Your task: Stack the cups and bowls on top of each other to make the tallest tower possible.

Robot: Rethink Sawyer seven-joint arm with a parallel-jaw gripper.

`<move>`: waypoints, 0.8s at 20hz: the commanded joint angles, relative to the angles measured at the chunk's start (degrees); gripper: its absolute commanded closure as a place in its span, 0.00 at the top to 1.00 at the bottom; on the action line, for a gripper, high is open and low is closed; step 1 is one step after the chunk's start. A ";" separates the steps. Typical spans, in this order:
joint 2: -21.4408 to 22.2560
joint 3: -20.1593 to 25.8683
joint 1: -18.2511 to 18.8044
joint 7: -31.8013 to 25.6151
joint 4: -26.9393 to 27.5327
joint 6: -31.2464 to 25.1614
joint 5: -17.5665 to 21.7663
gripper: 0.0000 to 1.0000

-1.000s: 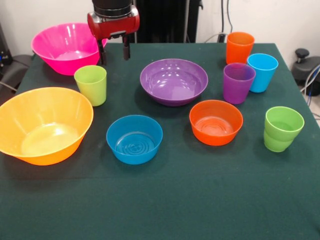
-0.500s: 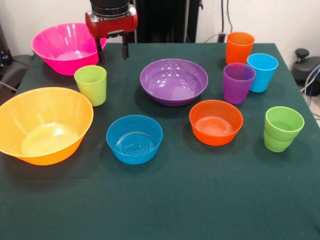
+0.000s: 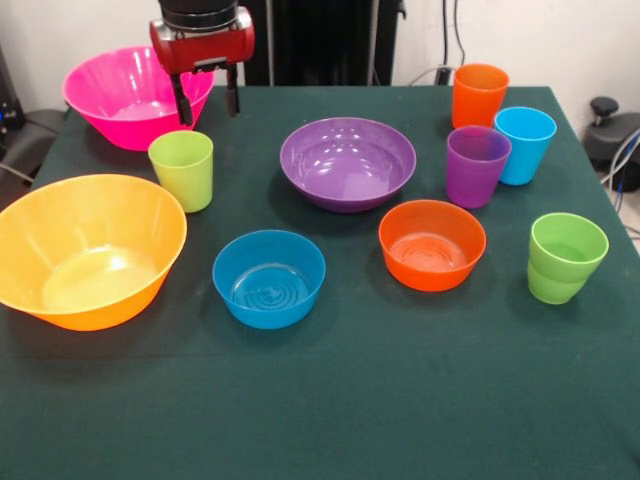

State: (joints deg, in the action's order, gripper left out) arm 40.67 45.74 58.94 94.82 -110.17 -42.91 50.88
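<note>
5 bowls (image 3: 348,163), 5 cups (image 3: 182,168) (none stacked); gripper (image 3: 207,100) spread, empty.

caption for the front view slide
Open gripper hovers above the lime-yellow cup; cups and bowls unstacked on the table.

Wide bowl (image 3: 347,163) mid-table, two small bowls (image 3: 269,278) before it, cups (image 3: 478,165) right.
</note>
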 commanded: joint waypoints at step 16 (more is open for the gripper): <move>-1.39 -0.34 -2.67 -11.69 -4.42 -1.92 2.51 1.00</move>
State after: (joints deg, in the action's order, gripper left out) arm 40.90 45.80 58.61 94.82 -110.57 -42.91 51.11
